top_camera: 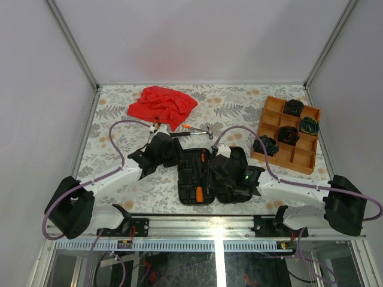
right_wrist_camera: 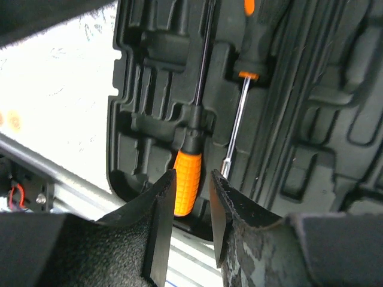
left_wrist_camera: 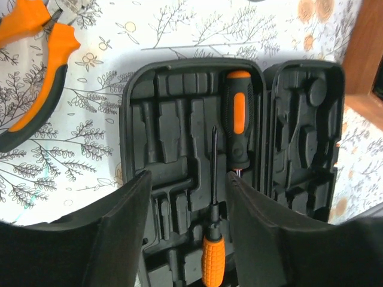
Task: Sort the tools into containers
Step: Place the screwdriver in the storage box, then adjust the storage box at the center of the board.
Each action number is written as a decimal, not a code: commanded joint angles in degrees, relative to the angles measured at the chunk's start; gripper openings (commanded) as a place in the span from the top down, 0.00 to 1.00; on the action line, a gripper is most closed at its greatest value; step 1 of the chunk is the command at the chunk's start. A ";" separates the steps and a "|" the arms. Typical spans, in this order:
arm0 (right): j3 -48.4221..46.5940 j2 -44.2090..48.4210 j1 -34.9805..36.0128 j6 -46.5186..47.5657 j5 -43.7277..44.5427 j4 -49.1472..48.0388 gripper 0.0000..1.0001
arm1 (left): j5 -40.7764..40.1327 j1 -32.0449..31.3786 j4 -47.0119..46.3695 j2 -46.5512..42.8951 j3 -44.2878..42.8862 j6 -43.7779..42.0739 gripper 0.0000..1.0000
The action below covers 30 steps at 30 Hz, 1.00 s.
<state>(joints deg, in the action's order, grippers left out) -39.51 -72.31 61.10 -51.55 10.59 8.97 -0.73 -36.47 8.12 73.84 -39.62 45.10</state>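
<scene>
While the red cloth [top_camera: 163, 104] lies crumpled at the far left of the table [top_camera: 239, 104], the orange-handled pliers [left_wrist_camera: 36, 78] rest just beside its near edge; the left gripper [left_wrist_camera: 188, 179] hovers over the left half of the open black case [top_camera: 191, 173], fingers spread wide with nothing between them; the hammer [top_camera: 198, 131] lies on the table just beyond the case; inside the left half, a larger screwdriver [left_wrist_camera: 237, 119] with an orange-and-black handle sits in its slot next to the hinge, and a small screwdriver [right_wrist_camera: 187, 179] with an orange handle lies beside it, pointing the opposite way; the right gripper [right_wrist_camera: 191, 177] hovers over the case with its fingers clear of that orange handle; to the right, apart from the case, the orange tray [top_camera: 274, 106] holds four coiled bundles [top_camera: 287, 136], each in its own compartment, the greenish one by the right wall.
</scene>
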 commanded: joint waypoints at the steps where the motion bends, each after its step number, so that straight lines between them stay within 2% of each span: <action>1: -4.24 -0.86 -1.64 7.01 6.98 5.55 0.65 | -0.35 -1.61 2.13 0.80 -2.03 -2.08 0.53; 5: -3.37 -0.65 -7.39 8.41 1.21 2.33 0.69 | 1.62 -3.96 2.34 0.52 -1.49 -0.16 0.59; 9: -1.38 -0.05 -11.82 8.87 -5.28 -2.86 0.70 | 0.90 -8.17 2.42 -0.44 -0.30 3.55 0.59; 13: -1.74 -1.78 -13.36 10.76 -11.93 -7.59 0.70 | -2.02 -12.61 3.11 -0.50 1.22 8.21 0.60; 21: -3.27 -5.57 -14.89 11.25 -14.24 -8.71 0.73 | -6.71 -19.85 4.86 1.90 0.92 12.33 0.65; 26: -3.26 -4.47 -14.95 11.82 -13.65 -5.64 0.75 | -13.36 -19.10 10.10 0.55 -1.68 12.06 0.67; 30: -2.37 -2.59 -13.35 10.64 -11.83 -3.83 0.75 | -11.56 -12.57 9.93 -1.44 -2.06 9.04 0.67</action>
<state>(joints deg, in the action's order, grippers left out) -40.93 -77.84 46.54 -40.95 -2.61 3.99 -9.41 -54.22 16.71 74.63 -39.48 56.23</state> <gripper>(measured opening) 0.251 0.334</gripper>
